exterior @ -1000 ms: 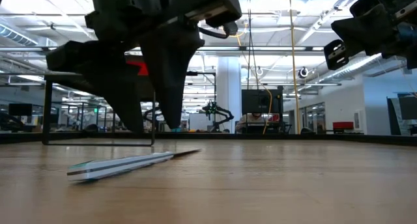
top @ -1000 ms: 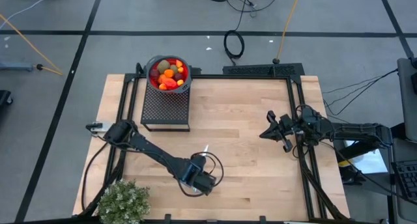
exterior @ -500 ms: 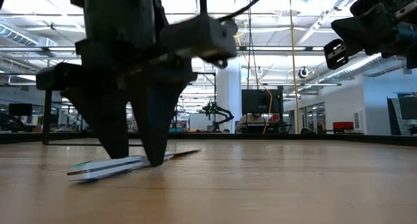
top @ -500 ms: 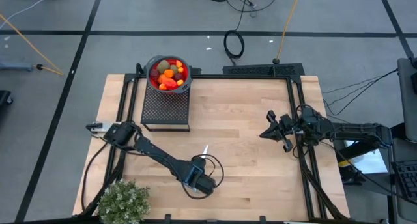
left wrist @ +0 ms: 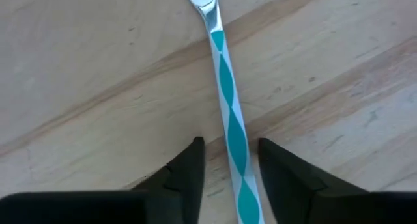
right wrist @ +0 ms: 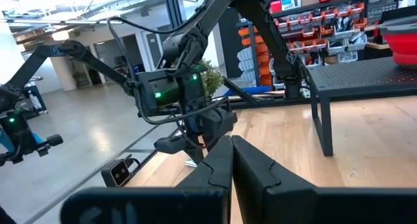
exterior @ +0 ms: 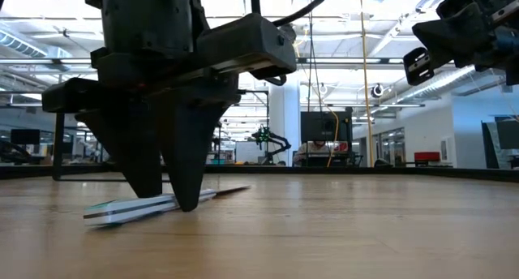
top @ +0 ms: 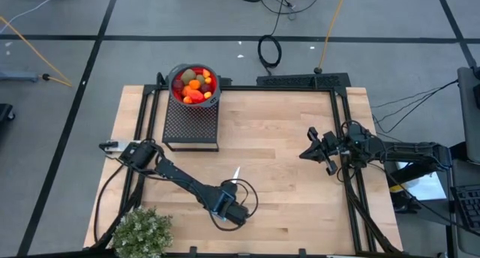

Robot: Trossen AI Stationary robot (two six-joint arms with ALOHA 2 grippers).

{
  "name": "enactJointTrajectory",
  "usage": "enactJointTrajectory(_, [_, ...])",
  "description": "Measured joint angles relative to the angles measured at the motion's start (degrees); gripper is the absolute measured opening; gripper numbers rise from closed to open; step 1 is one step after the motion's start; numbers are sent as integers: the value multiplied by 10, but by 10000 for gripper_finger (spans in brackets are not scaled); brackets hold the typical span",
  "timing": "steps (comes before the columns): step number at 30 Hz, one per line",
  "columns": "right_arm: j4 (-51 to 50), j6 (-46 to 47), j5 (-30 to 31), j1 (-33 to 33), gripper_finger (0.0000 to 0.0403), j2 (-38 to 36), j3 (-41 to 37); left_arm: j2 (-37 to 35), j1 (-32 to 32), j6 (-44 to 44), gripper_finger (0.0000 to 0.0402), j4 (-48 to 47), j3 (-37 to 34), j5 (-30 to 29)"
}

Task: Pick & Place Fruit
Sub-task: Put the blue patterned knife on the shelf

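Observation:
The fruit (top: 193, 85) is piled in a grey bowl (top: 214, 76) that stands on a black mesh stand (top: 190, 123) at the table's far left. My left gripper (top: 229, 211) is low over the table's near middle, open. Its fingers stand on either side of the teal-and-white striped handle of a metal utensil (left wrist: 225, 87) lying flat on the wood; a gap shows on each side. In the low view the fingertips (exterior: 186, 204) reach down to the utensil (exterior: 154, 204). My right gripper (top: 306, 154) waits raised at the table's right, shut (right wrist: 231, 146).
A bushy grey-green plant (top: 141, 232) stands at the near left corner. A black frame (top: 345, 138) runs along the table's edges. Bare wood lies between the two arms. The right wrist view looks across the table at the left arm (right wrist: 189, 120).
My left gripper has come down from above the utensil until its fingertips are at table height astride the handle, moving slightly toward the near edge. The utensil has stayed where it was.

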Motion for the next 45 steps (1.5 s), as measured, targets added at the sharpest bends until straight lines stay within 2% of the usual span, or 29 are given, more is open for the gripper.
enactJointTrajectory(9, [0, 0, 0, 0, 0, 0, 0, 1, -4, -1, 42, 6, 0, 0])
enactJointTrajectory(13, [0, 0, 0, 0, 0, 0, 0, 1, -4, -1, 12, 8, -1, 0])
enactJointTrajectory(19, [0, 0, 0, 0, 0, 0, 0, 1, -4, 0, 30, 7, -1, -1])
enactJointTrajectory(22, [0, 0, 0, 0, 0, 0, 0, -5, -5, 0, 27, 6, -2, -11])
enactJointTrajectory(26, [0, 0, 0, 0, 0, 0, 0, -18, -5, 2, 10, 3, -4, -46])
enactJointTrajectory(32, [2, 0, 0, 0, 0, 0, 0, -44, -2, 2, 26, 1, -4, -94])
enactJointTrajectory(36, [2, 0, 0, 0, 0, 0, 0, -59, -2, 5, 15, 0, -4, -104])
enactJointTrajectory(41, [2, 0, 0, 0, 0, 0, 0, -97, -3, 30, 10, 3, -4, -138])
enactJointTrajectory(45, [2, 0, 0, 0, 0, 0, 0, -135, 2, 57, 26, 3, -3, -162])
